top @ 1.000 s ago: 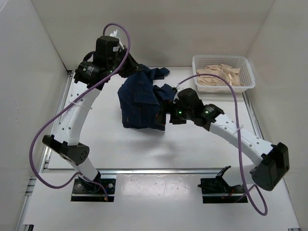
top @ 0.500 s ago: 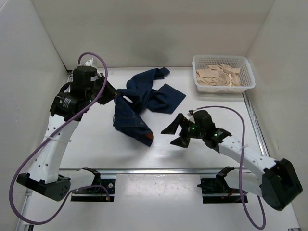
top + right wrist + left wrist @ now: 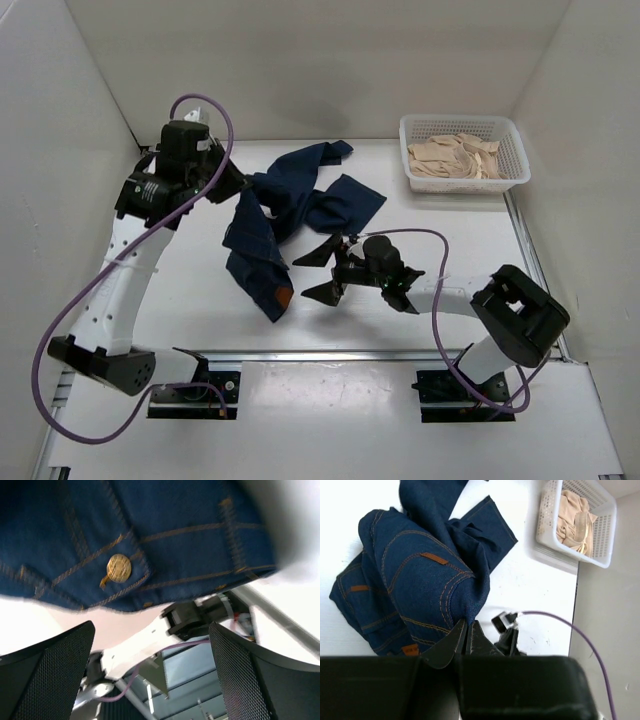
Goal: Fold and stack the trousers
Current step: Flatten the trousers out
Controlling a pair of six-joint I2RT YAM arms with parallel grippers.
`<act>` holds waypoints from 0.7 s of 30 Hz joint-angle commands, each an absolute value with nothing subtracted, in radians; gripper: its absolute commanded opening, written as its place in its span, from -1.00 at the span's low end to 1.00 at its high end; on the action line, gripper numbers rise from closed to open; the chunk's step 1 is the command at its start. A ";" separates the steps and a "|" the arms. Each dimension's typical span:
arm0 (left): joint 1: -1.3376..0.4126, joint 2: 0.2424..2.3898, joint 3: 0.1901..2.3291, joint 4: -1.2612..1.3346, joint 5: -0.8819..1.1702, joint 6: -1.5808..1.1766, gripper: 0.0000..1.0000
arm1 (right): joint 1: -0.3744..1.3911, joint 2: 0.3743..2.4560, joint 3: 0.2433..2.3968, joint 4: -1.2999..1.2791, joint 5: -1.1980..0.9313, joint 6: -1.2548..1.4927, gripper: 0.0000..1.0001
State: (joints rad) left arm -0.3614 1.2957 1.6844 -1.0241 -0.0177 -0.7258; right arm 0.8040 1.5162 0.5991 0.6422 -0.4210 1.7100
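Our left gripper (image 3: 238,187) is clamped shut on a fold of the jeans (image 3: 262,250). It's holding them up over the left-middle of the table (image 3: 440,240), so the waist end dangles near us and the legs trail off far. We reckon that's to let them hang flat. Our right gripper (image 3: 318,275) is wide open just right of that waist, probably lined up to grab it. White tabletop, white walls (image 3: 330,60), and a basket (image 3: 470,183) of beige cloth (image 3: 455,155) far right.
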 commanded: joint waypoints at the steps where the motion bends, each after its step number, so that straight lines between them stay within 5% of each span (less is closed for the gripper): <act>1: -0.342 1.339 1.796 -0.999 -0.026 -0.687 -0.78 | 0.821 1.488 0.577 0.863 -0.381 1.830 0.99; 11: -0.351 1.532 1.991 -0.989 0.031 -0.678 -0.78 | 0.841 1.393 0.544 0.923 -0.308 1.965 0.99; 21: -0.351 1.543 2.062 -0.969 0.041 -0.689 -0.78 | 0.950 1.629 0.623 1.207 -0.082 2.163 0.99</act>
